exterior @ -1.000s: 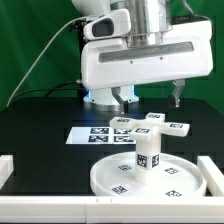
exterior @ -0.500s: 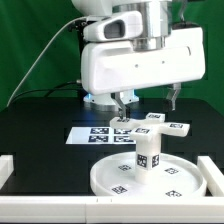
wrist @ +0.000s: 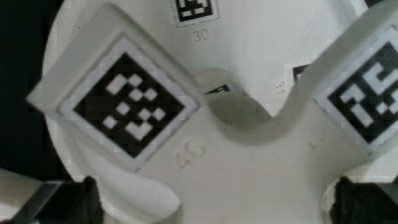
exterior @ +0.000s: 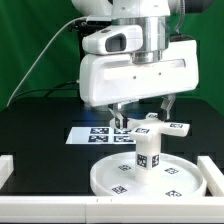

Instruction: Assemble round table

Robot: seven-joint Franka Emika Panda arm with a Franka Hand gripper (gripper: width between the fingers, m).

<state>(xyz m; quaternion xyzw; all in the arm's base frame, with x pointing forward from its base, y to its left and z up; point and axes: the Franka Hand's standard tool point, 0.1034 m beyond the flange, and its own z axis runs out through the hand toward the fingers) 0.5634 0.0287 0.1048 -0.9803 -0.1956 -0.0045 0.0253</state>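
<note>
The large round rimmed disc (exterior: 120,180) lies at the front with the short cylindrical leg (exterior: 148,152) standing upright on it. The cross-shaped foot piece (exterior: 178,127) rests on top of the leg. My gripper (exterior: 143,113) is open just above the foot piece, with one finger (exterior: 118,112) on each side of it. In the wrist view the white tagged foot piece (wrist: 222,150) fills the picture. The gripper (wrist: 217,203) shows there as dark fingertips (wrist: 71,200) at both sides. Nothing is held.
A white raised rail (exterior: 6,170) borders the black table at the front and at both sides. A green backdrop stands behind. The arm's white body hangs over the middle of the table.
The gripper has come down and forward over the foot piece. Its fingers now stand on either side of the piece. The disc, leg and foot piece have not moved.
</note>
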